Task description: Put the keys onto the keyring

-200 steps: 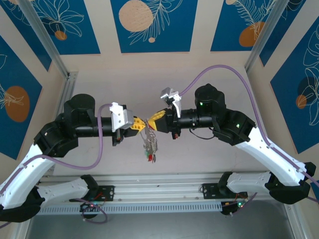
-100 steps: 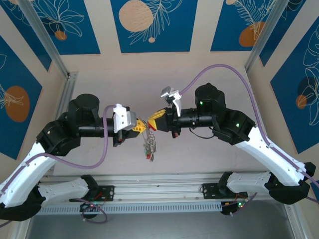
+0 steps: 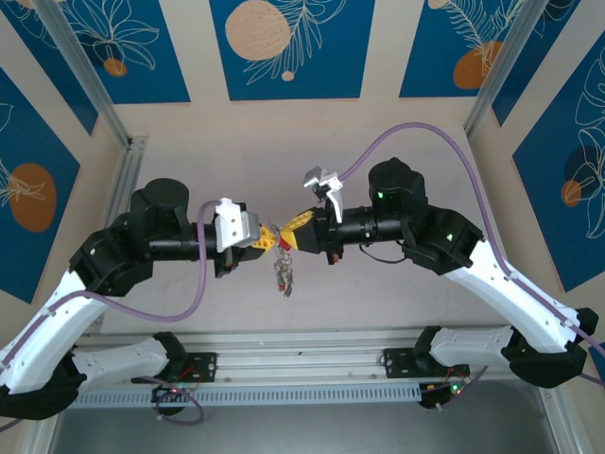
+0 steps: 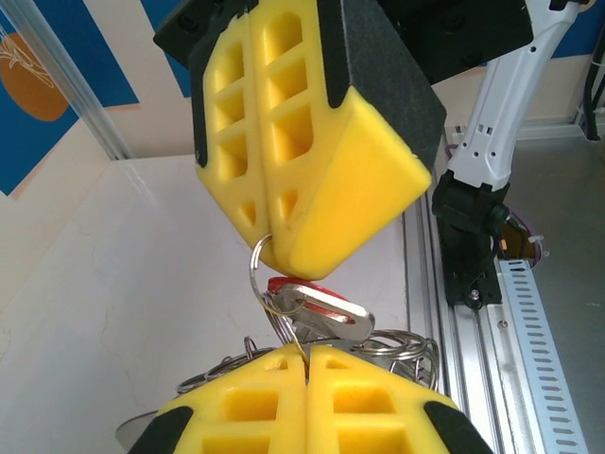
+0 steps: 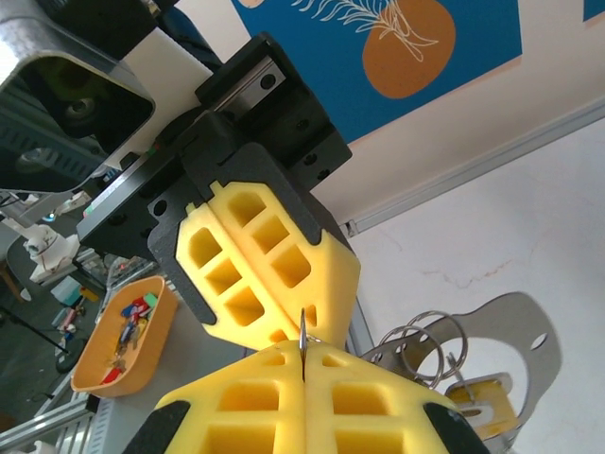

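Observation:
My two yellow-fingered grippers meet tip to tip above the table's middle, the left gripper (image 3: 267,238) and the right gripper (image 3: 291,235). Both are shut on the thin grey keyring (image 4: 253,270) from opposite sides. In the left wrist view my left gripper (image 4: 307,357) pinches the wire below the right gripper's fingers (image 4: 312,161). In the right wrist view my right gripper (image 5: 302,352) clamps the keyring (image 5: 302,331) edge-on. The keys (image 3: 284,274) hang below as a bunch. Among them are a red-headed key (image 4: 317,301), a yellow-headed key (image 5: 482,397) and small wire rings (image 5: 425,339).
A flat grey metal tag (image 5: 515,326) hangs among the rings. An orange tray (image 5: 123,342) of coloured keys sits off the table, in the right wrist view's lower left. The aluminium rail (image 3: 302,364) with both arm bases runs along the near edge of the pale table (image 3: 378,303).
The left arm has shifted slightly right, closing up on the right gripper. The hanging bunch of keys has risen a little. Both grippers stay shut.

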Robot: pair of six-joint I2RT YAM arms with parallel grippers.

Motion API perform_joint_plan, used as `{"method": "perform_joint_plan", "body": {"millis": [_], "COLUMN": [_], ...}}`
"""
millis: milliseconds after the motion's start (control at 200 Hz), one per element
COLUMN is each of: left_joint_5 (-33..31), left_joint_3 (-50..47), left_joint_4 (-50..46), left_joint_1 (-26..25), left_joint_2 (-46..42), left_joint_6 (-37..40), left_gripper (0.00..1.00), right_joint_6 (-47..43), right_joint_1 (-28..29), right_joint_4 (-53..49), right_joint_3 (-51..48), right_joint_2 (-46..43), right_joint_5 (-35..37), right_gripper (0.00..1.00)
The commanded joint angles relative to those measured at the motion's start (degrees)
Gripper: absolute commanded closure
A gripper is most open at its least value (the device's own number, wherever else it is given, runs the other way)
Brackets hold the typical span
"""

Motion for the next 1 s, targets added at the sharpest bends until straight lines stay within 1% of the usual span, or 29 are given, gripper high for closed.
{"method": "perform_joint_plan", "body": {"millis": [0,460,995], "left_joint_5": [-0.5,-1.8,-1.6], "left_joint_3": [1.9,2.1,2.5], "left_joint_4": [2.0,0.9,1.3], "left_joint_1": [-0.9,-1.0,-1.4], "left_joint_2": [-0.6,-0.7,0.3], "left_joint_6": [1.6,2.6,2.9], "left_gripper": [1.0,1.0,1.0], "right_joint_6": [0.9,2.9,3.0], "right_joint_1": [-0.4,-2.9,-3.0], "right_joint_4": [-1.3,-1.3,-2.2], "right_joint_3": [-0.2,-1.9,-1.7], "right_joint_2": [-0.9,-2.1,-0.7], "right_joint_5": [-1.9,-2.8,-4.1], "right_gripper": [1.0,1.0,1.0]}}
